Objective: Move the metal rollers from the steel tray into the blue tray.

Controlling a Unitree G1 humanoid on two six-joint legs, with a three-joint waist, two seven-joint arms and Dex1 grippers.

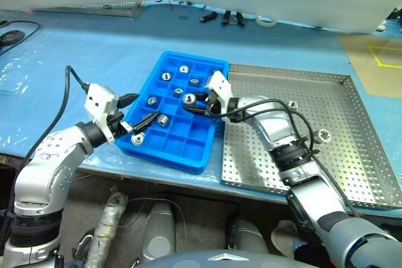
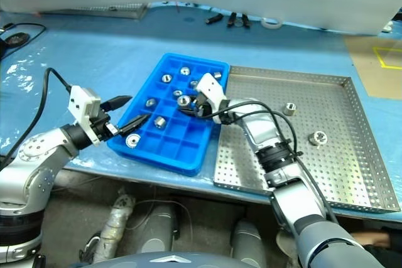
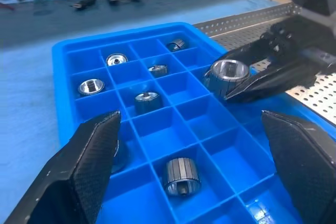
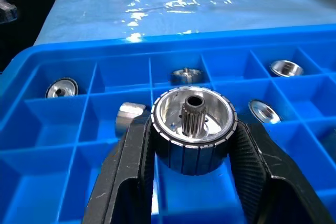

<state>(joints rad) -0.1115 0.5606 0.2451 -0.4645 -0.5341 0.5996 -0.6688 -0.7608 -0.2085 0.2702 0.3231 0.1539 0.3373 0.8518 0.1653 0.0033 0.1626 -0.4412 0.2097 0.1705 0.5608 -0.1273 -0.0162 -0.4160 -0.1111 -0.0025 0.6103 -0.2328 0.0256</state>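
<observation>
The blue tray (image 1: 207, 155) lies on the table, with several metal rollers in its compartments, among them a roller (image 1: 162, 120) near the front. My right gripper (image 1: 193, 103) hangs over the tray's middle, shut on a shiny roller (image 4: 193, 129) with a toothed hub. Over the tray's front-left corner my left gripper (image 1: 146, 107) stands open with nothing between its fingers (image 3: 94, 156). The steel tray (image 1: 352, 155) sits right beside the blue tray on the right. Two rollers lie in it, one (image 1: 293, 103) near the back and one (image 1: 324, 134) further right.
A blue plastic sheet (image 1: 75, 86) covers the table. Black tools (image 1: 223, 17) and a roll of tape (image 1: 266, 21) lie at the far edge. A second perforated tray (image 1: 94, 7) sits at the back left. A black cable (image 1: 16, 32) lies at the far left.
</observation>
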